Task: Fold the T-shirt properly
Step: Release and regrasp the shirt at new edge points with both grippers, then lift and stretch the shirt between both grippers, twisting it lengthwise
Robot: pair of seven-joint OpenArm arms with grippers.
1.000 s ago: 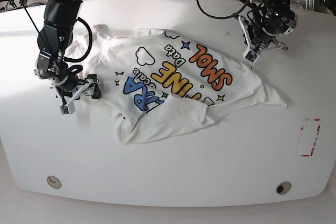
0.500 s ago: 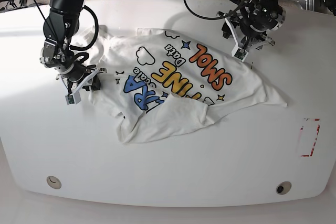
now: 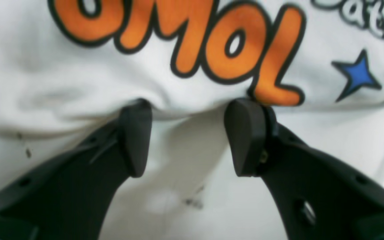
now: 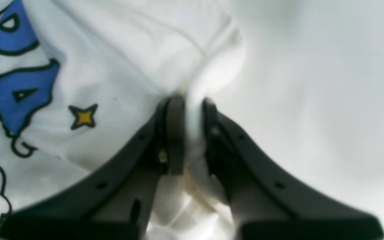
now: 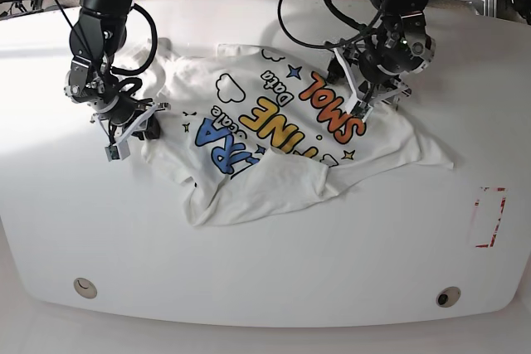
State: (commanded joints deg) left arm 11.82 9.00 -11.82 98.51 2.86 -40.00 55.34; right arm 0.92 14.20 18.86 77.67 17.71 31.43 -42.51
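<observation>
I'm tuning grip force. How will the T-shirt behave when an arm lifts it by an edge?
The T-shirt lies rumpled and overlapped, so it will likely drape limply. The right gripper pinches a thin fold, suggesting light force suffices. The left gripper is open at the hem.

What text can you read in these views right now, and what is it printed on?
All on the T-shirt, upside down in the base view:
"SMOL", orange letters.
"Data", small outlined word.
Yellow word: ends "INE", start creased.
Blue word: ends "RA", rest hidden.
A small word beside it: too small.

Upside-down print on the T-shirt (image 5: 282, 122): orange "SMOL", small "Data", yellow letters "INE".
</observation>
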